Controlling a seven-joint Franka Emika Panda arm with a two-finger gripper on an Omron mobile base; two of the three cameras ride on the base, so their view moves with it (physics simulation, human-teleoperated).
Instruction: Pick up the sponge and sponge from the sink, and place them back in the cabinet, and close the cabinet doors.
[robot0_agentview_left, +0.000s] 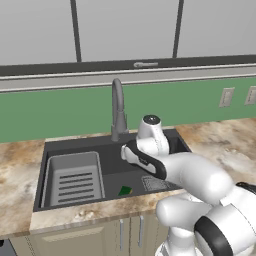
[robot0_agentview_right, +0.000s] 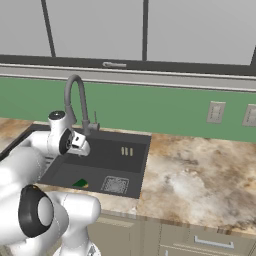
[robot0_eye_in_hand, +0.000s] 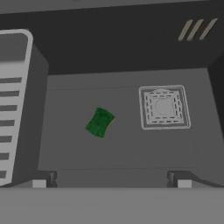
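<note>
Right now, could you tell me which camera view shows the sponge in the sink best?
The hand view: the sponge lies unobstructed on the sink floor, left of the drain. Both base views show it as a small green patch near the sink's front wall.

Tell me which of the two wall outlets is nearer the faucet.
The left outlet of the pair as the robot faces them; the other outlet sits beyond it, farther from the faucet, at the frame's edge.
</note>
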